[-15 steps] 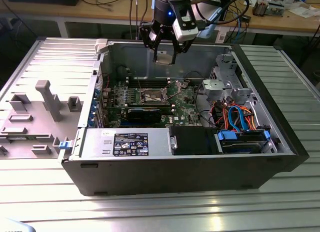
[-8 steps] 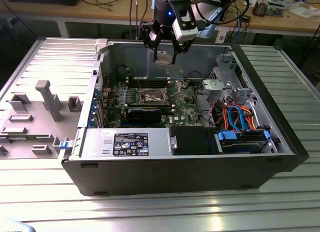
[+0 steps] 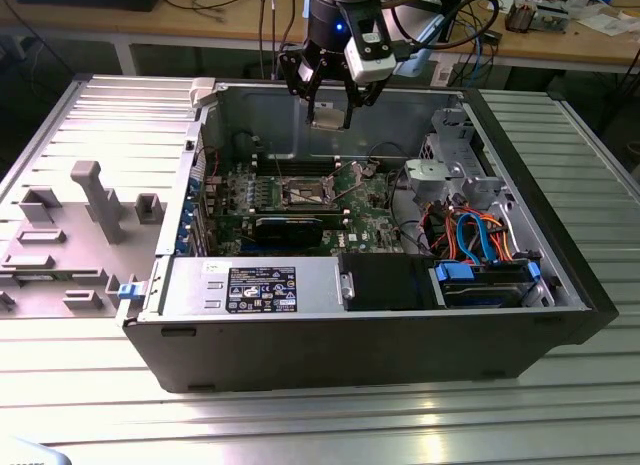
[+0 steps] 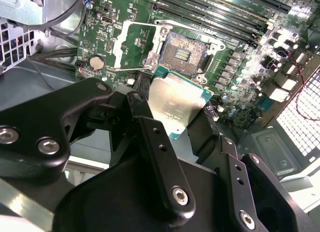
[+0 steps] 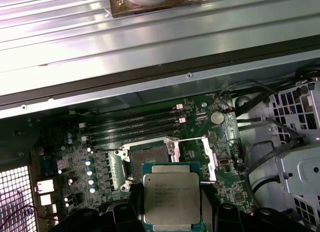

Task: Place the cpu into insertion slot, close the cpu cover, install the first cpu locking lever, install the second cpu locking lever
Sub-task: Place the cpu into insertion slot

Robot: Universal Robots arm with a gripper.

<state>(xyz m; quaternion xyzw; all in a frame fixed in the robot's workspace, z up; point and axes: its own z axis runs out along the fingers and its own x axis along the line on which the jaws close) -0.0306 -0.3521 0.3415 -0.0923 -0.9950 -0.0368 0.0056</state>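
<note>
Black gripper [image 4: 172, 118] fingers [image 4: 150, 137], clamped on one cpu [image 4: 176, 100], hide two of its edges. One insertion slot [image 4: 182, 55] lies bare, apart from the chip; its one cpu cover [image 4: 120, 47] stands open. In the exterior view the gripper hangs at twelve o'clock from the slot, over the open case [image 3: 400, 335].

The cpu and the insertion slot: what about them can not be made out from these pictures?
- Underside of the cpu: turned away from the camera in both wrist views.
- One edge of the cpu, first wrist view: cut off by the picture's edge; the gripper covers parts of two sides.
- The insertion slot, first wrist view: its near part is hidden behind the cpu.
- Slot contacts, exterior view: too small to judge.
</note>
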